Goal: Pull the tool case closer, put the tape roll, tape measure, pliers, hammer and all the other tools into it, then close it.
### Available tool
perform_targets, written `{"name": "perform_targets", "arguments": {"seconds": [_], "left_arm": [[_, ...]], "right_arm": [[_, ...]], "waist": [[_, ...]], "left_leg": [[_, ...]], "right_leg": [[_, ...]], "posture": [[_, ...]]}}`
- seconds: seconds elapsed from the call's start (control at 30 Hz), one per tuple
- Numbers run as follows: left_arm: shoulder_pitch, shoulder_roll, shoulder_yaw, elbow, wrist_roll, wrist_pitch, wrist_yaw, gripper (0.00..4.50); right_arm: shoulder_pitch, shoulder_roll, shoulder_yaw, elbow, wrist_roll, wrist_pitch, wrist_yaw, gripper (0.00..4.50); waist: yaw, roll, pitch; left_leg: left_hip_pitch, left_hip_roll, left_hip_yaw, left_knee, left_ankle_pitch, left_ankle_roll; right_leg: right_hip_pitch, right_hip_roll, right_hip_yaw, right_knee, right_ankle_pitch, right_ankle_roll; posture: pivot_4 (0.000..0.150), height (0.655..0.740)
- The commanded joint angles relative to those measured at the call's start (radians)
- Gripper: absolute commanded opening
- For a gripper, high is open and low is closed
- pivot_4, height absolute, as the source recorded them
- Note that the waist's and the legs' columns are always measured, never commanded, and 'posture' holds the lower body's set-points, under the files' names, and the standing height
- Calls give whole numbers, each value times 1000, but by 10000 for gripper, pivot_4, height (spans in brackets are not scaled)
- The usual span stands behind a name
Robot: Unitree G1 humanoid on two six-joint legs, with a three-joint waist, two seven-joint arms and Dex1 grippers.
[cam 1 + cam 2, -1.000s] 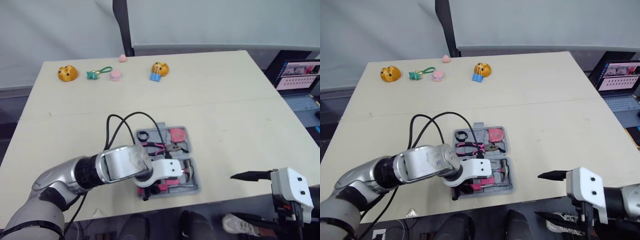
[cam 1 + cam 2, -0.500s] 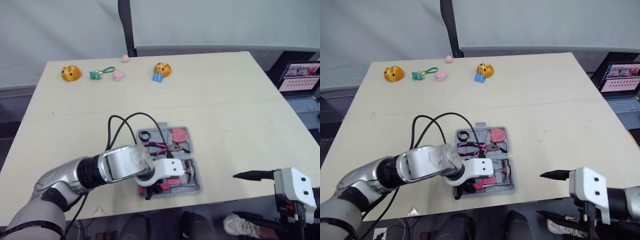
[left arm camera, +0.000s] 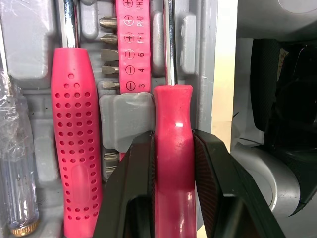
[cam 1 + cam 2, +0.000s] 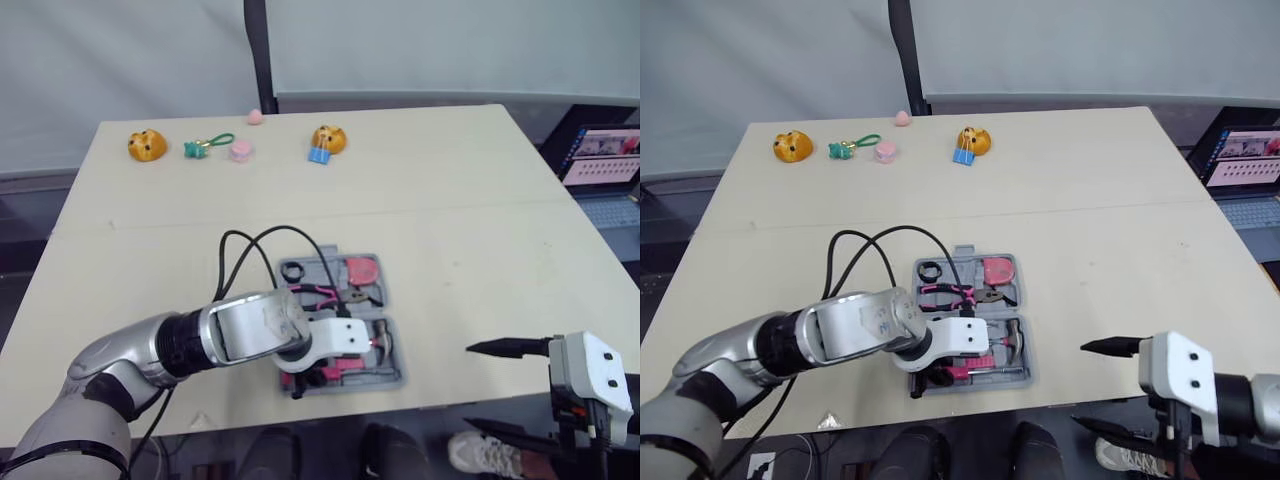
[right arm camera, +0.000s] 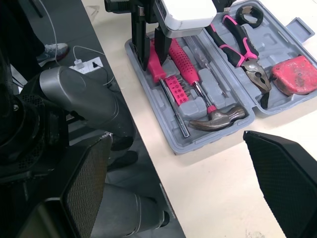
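In the head views nothing has shifted but the camera. Your left gripper (image 4: 297,378) stays low over the tool case (image 4: 398,377) at the table's near edge, where one tape roll (image 4: 292,271) sits.

In the left wrist view, it is clamped on a pink screwdriver (image 3: 173,124) lying in its slot, so packing looks nearly done.

In the right wrist view, the right gripper (image 5: 178,144) is spread wide and empty. I count two screwdrivers, one hammer (image 5: 218,118), one pliers (image 5: 242,44) and one tape measure (image 5: 292,79).

- A pink bit strip (image 3: 132,44) in the tool case (image 3: 29,59) has a mark moulded beside each bit.
- Upper rows: circled plus signs, the top one with "PH3"; the letters beside the next two are partly unclear.
- Lower rows: circled minus signs with 6, 4 and 3.
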Motion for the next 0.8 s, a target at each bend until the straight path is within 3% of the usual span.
{"name": "perform_targets", "arguments": {"seconds": [0.03, 0.3, 0.47, 0.57, 0.8], "left_arm": [[5, -11, -26, 14, 22, -20, -1, 5921], [0, -20, -31, 16, 31, -24, -15, 5921], [-9, -3, -21, -14, 8, 3, -48, 30311], [8, 3, 74, -34, -27, 65, -57, 44712], [64, 92, 313, -78, -159, 97, -93, 44712]], "right_arm": [[-4, 9, 1, -5, 4, -13, -7, 45000], [7, 22, -10, -17, 2, -11, -10, 45000], [19, 27, -17, -18, 1, -15, -6, 45000], [13, 25, -10, -9, -1, -20, -5, 45000], [-22, 20, 29, 11, -7, -32, -10, 45000]], "waist": [[0, 0, 0], [0, 0, 0], [1, 0, 0], [0, 0, 0], [-20, 1, 2]], "left_leg": [[0, 0, 0, 0, 0, 0], [0, 0, 0, 0, 0, 0], [0, 0, 0, 0, 0, 0], [0, 0, 0, 0, 0, 0], [-1, 1, -1, -2, 1, 0]], "right_leg": [[0, 0, 0, 0, 0, 0], [0, 0, 0, 0, 0, 0], [0, 0, 0, 0, 0, 0], [0, 0, 0, 0, 0, 0], [-1, 1, -1, 2, 0, 0]], "posture": [[1500, 7155], [1500, 7155], [1500, 7155], [1500, 7155], [1500, 7155]]}}
